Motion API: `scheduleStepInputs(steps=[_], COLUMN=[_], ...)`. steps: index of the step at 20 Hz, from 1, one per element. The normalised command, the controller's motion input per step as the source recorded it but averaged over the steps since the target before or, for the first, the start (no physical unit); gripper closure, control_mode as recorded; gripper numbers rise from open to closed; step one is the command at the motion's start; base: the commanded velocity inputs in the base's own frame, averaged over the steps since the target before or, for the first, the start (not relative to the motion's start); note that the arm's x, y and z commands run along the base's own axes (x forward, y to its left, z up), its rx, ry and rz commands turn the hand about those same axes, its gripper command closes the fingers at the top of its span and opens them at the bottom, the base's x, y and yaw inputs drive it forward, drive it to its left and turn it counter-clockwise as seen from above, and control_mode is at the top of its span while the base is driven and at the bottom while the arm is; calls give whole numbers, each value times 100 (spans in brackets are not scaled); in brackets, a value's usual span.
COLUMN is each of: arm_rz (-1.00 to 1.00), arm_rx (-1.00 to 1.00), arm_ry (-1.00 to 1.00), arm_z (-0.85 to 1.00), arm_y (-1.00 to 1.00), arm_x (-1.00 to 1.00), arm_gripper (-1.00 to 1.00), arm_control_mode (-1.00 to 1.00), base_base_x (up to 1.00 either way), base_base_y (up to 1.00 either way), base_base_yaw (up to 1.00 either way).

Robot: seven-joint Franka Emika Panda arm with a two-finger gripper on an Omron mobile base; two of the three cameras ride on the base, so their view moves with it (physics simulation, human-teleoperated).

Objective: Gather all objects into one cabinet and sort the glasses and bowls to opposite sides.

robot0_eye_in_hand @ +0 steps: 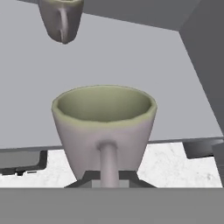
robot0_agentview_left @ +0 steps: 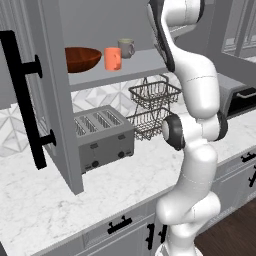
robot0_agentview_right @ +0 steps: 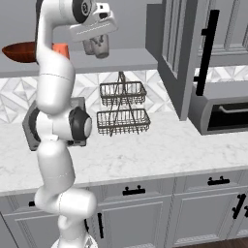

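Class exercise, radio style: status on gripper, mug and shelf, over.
Gripper shut on mug by its handle, at shelf edge. Red-brown bowl, orange cup, second mug already shelved. Path ahead open.

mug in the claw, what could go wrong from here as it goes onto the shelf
1. The claw grips the mug by its thin handle alone, so the cup could swing or slip as it moves.
2. The mug hangs at the shelf's front edge; released too early, it might tip off onto the counter.
3. A second mug stands further in on the shelf, so a deep push could knock it.
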Motion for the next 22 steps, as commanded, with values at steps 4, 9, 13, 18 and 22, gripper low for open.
scheduleStepInputs(steps=[4,9,13,18,22], arm_rz=[-10,-9,0,0,0], arm_rx=[0,0,9,5,0], arm_ry=[-6,-17,-31,-38,-48], arm_z=[0,-4,-74,-96,-95], arm_y=[0,0,0,0,0], arm_x=[36,12,2,17,16], arm_gripper=[100,100,100,100,100], arm_control_mode=[-100,-100,-100,-100,-100], base_base_x=[0,0,0,0,0], base_base_y=[0,0,0,0,0], base_base_yaw=[0,0,0,0,0])
